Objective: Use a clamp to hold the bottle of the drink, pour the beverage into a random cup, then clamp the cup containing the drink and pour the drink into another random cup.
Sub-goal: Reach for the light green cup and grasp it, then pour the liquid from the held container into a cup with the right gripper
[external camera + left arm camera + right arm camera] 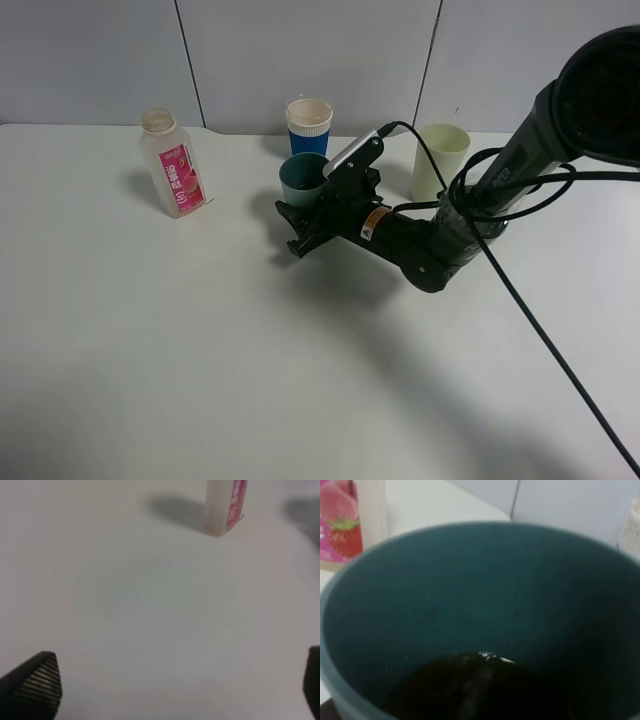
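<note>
We have the right gripper [300, 228] fingers clamped on the plain teal plastic tumbler [302, 178], ready to carry its thin brownish beverage [480, 690] to the tall pale-green tumbler [440, 160] behind them, while the left gripper [178, 682] fingers stand apart, the clear pink-labelled plastic bottle [225, 505] well ahead of them.

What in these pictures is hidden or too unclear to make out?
- High view: the right gripper hides the base of the teal cup, so any grip is unclear.
- Right wrist view: the cup fills the picture; no gripper shows.
- Left wrist view: the edge cuts off the upper part of the bottle.
- High view: the left gripper is out of frame.
</note>
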